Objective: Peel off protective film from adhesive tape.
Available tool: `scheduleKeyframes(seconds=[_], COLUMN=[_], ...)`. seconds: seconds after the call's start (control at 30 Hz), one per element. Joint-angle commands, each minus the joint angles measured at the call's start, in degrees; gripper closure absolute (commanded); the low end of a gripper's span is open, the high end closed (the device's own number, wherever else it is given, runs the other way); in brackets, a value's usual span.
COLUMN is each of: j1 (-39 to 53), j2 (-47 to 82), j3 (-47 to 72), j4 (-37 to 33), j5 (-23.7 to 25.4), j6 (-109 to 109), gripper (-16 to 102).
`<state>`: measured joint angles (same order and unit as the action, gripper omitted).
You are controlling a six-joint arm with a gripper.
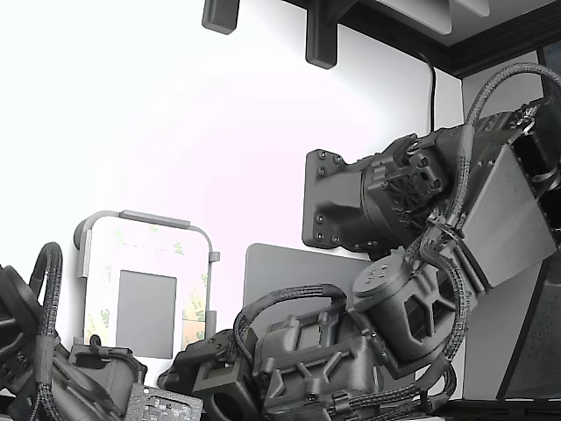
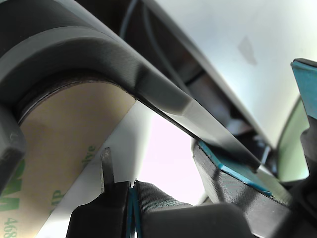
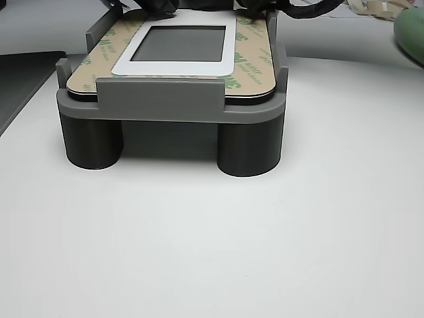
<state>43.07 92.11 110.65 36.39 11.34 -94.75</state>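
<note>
While the other view is looking low across a pale white tabletop [image 3: 218, 252], a grey plastic fixture on two round dark legs [image 3: 169, 99] is standing on it and cradling a white rounded plate [image 3: 179, 63] with a grey rectangular window at its middle. Tan paper-like protective film printed with green 3M logos [image 3: 248, 66] is lying flat over the narrow adhesive tape frame, of which only the liner is showing, along the plate's edges on both sides of the window. At the far edge of the plate, dark arm parts are crowding in, too cut off to read.

Across the exterior view, the fixture is sitting at the lower left with the liner faintly showing around the grey window, a large flat grey rounded mat [image 1: 289, 272] is lying just beside it to the right, and a bulky dark grey robot arm wrapped in braided cables [image 1: 412, 289] is filling the right half.

Close up in the wrist view, the tan liner is curving beneath the fixture's grey rim, and a thin dark metal finger [image 2: 107, 168] of the black gripper with blue pads [image 2: 131, 198] is standing just beside the liner's edge. Whether the jaws are apart or together cannot be told.
</note>
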Motion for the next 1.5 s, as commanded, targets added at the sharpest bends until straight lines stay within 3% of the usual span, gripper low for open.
scheduleKeyframes(seconds=[0.0, 1.47], j1=[-0.4, -1.7], j2=[1.1, 1.8], j3=[-1.7, -0.4], j4=[0.0, 0.0], j5=[0.1, -0.6], j6=[0.3, 0.9], gripper=[97, 97])
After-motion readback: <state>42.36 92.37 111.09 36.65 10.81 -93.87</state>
